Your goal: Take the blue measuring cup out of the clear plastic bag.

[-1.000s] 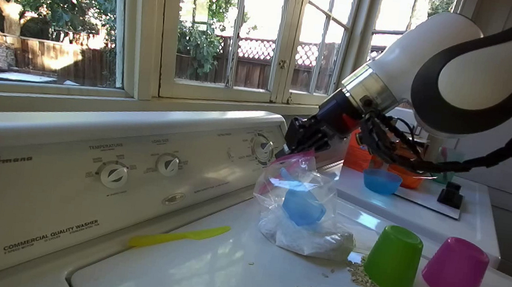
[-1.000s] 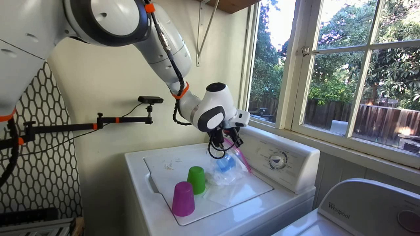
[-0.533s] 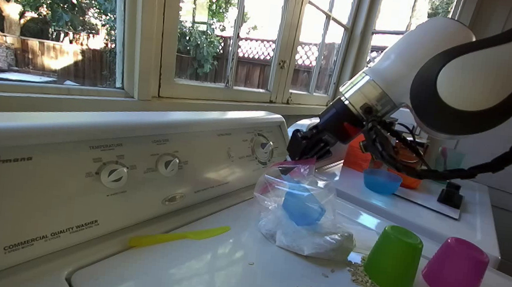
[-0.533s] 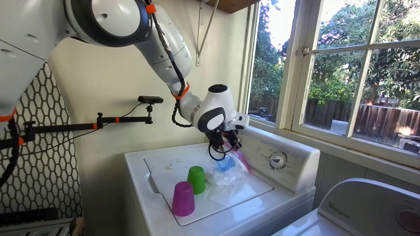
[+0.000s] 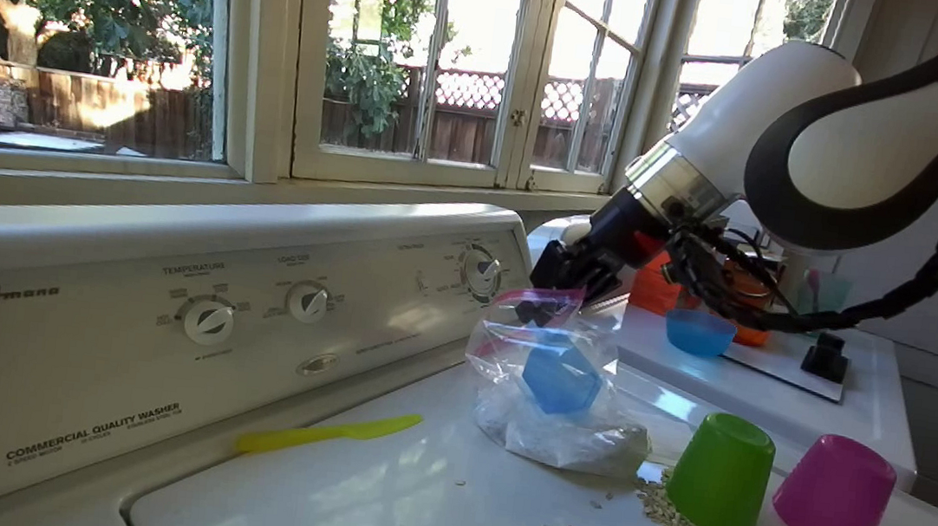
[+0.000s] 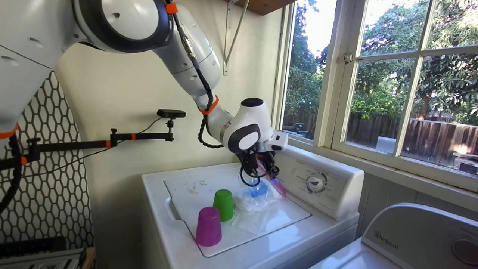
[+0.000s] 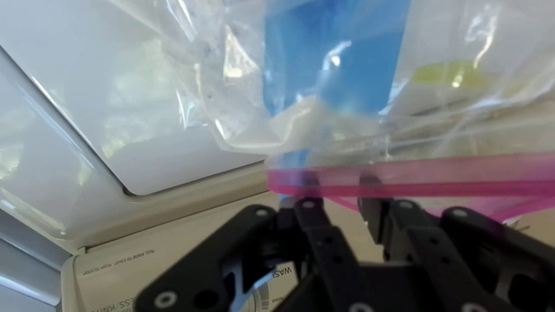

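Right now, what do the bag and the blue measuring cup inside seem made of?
Bag: likely thin, glossy plastic film, from its crinkles and glints. Blue measuring cup: probably smooth plastic, from its plain walls; the bag veils its sheen.

White arm (image 5: pixel 846 155), orange bands (image 6: pixel 171 8), black pincer (image 7: pixel 339 190)

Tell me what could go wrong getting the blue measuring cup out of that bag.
The open hand overlaps the pink strip in the wrist view, so closing might pinch the clear plastic bag too. The blue measuring cup inside could snag on its crinkled plastic. Dragged sideways, the bag might topple the nearby green cup.
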`<state>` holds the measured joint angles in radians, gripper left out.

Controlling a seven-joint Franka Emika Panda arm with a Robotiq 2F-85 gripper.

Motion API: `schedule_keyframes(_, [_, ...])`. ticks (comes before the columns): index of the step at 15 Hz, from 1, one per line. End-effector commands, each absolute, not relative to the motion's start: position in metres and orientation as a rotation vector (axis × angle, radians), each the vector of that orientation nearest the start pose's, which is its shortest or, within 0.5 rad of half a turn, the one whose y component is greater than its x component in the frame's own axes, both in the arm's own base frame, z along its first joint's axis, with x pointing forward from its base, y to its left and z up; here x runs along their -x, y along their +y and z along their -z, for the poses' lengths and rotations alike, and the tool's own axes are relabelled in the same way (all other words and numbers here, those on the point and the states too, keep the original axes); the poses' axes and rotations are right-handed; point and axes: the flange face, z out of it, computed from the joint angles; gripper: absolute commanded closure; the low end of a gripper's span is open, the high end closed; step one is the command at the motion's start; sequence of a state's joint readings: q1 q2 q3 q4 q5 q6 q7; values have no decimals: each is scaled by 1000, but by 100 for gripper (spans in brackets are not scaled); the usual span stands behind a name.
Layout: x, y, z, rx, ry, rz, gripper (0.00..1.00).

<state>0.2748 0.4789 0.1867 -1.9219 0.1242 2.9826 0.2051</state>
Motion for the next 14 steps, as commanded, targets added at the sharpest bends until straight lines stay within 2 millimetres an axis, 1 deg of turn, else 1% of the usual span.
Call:
schedule_keyframes(1, [-606, 278, -308, 2758, -142, 696, 45])
schedule_keyframes(3, [-606, 275, -308, 2763, -134, 699, 41])
schedule_keyframes(5, [-606, 271, -309, 2766, -124, 705, 44])
schedule_keyframes(6, [-606, 269, -310, 2767, -121, 708, 43])
schedule_keyframes(7, [-606, 268, -310, 2770, -119, 708, 45])
schedule_keyframes(8, [-607, 266, -310, 2773, -117, 708, 42])
schedule_keyframes(10, [-607, 262, -312, 2777, -103, 714, 42])
schedule_keyframes(12, [-608, 257, -314, 2782, -94, 728, 36])
schedule_keyframes(14, [-608, 254, -316, 2786, -97, 727, 22])
